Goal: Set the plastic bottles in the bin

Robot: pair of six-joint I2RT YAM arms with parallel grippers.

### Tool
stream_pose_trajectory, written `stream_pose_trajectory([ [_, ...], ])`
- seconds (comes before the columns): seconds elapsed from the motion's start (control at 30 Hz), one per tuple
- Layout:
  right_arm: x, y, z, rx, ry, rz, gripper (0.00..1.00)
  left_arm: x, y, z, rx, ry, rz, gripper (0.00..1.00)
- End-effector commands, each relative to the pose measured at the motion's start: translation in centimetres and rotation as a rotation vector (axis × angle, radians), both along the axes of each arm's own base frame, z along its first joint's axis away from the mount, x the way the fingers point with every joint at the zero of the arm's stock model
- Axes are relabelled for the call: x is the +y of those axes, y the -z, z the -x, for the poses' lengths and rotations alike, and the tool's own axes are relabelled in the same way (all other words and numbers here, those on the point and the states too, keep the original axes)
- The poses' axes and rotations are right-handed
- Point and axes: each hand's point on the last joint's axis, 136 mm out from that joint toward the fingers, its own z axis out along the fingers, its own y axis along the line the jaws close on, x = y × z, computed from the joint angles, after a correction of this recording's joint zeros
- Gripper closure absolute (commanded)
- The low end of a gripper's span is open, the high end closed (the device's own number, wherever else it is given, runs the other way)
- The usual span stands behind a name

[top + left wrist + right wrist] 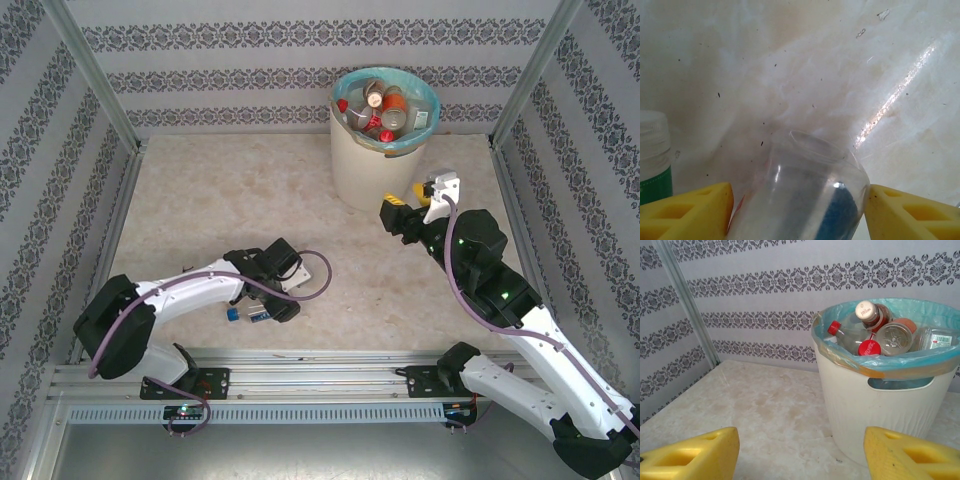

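Bin [880,410]: round, cream-white plastic, ribbed lower wall, slot handle below the rim. Lined with a thin blue-green bag [935,312] folded over the rim. Stands at the far side of the desk [220,200], close to the patterned back wall.

Inside the bin: a heap of bottles [875,332] reaching rim height. Clear plastic mostly, one brownish with a white cap, two with red caps, one with an orange top. One red cap carries white script, too small to read. A white label with red print lies at the heap's right; unreadable.

Right gripper [800,455]: just in front of the bin, yellow fingers spread wide, nothing between them.

Left gripper [799,200]: well away from the bin, low over the desk's near side, open around a clear bottle [805,185] lying on its side, blue showing through the plastic. Beside it, a bottle with a ridged white cap [652,145] and green label.
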Motion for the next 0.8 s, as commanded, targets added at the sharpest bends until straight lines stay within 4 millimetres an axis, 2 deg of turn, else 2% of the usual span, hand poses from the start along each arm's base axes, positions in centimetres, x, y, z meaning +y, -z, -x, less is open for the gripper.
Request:
stream_pose_trajectory([
  [0.0, -0.5, -0.3, 0.3, -0.019, 0.020, 0.004, 0.33, -0.5, -0.3, -0.3, -0.021, 0.040, -0.019, 0.27],
  [0.07, -0.5, -0.2, 0.2, -0.017, 0.023, 0.008, 0.33, -0.2, 0.2, -0.2, -0.012, 0.047, -0.045, 0.23],
  [0.23, -0.5, -0.2, 0.1, -0.021, 0.025, 0.014, 0.33, 0.3, 1.2, 0.0, 0.035, 0.084, -0.117, 0.26],
  [0.3, -0.5, -0.4, 0.0, -0.025, 0.027, 0.014, 0.33, 0.1, 1.0, 0.0, 0.046, 0.106, -0.123, 0.32],
  [0.43, -0.8, -1.0, 0.2, -0.034, 0.032, 0.007, 0.33, -0.6, -0.1, -0.7, 0.022, 0.117, -0.099, 0.36],
  [0.57, -0.9, -1.0, 0.6, -0.020, 0.028, 0.000, 0.33, -2.3, -2.9, -1.2, -0.001, 0.111, -0.014, 0.39],
  [0.7, -1.2, -1.1, 1.4, -0.016, 0.015, -0.020, 0.33, -4.1, -8.1, -2.3, -0.092, 0.092, 0.121, 0.40],
  [0.77, -1.5, -1.0, 1.7, -0.018, 0.016, -0.021, 0.34, -4.4, -10.1, -2.6, -0.143, 0.089, 0.168, 0.39],
])
